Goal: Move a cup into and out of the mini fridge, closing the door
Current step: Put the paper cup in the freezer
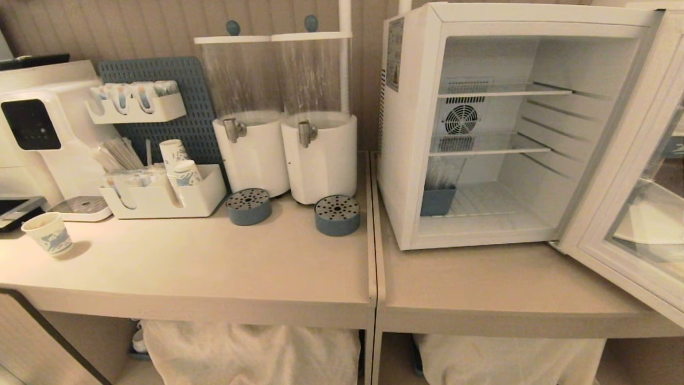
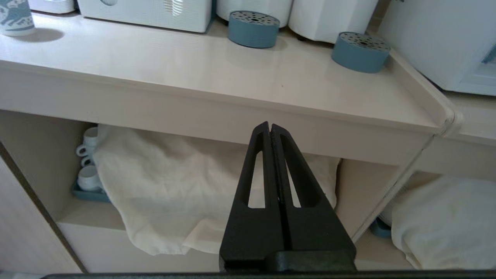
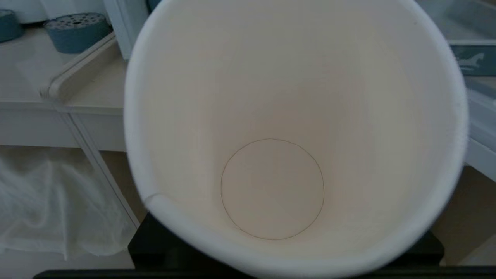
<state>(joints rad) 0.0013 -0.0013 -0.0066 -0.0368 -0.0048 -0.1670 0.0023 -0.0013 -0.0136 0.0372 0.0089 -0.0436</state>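
The cup (image 3: pixel 271 116), white paper and empty, fills the right wrist view with its mouth toward the camera. It hangs in the air in front of the counter, with my right gripper shut on it. The cup hides the fingers, and only the gripper's black base (image 3: pixel 155 248) shows beneath it. The mini fridge (image 1: pixel 411 133) stands on the right counter. Its door (image 1: pixel 630 214) is swung wide open to the right. Its clear shelves are bare, and a small blue box (image 1: pixel 437 200) sits on its floor. My left gripper (image 2: pixel 270 126) is shut and empty, low before the counter's front edge. Neither arm shows in the head view.
Two white dispensers (image 1: pixel 286 155) with blue drip trays (image 1: pixel 337 215) stand left of the fridge. A shorter blue-printed paper cup (image 1: pixel 48 232) sits at the far left near a water machine (image 1: pixel 37 133). A caddy holds cup stacks (image 1: pixel 179 166). White cloth (image 2: pixel 174 182) hangs under the counter.
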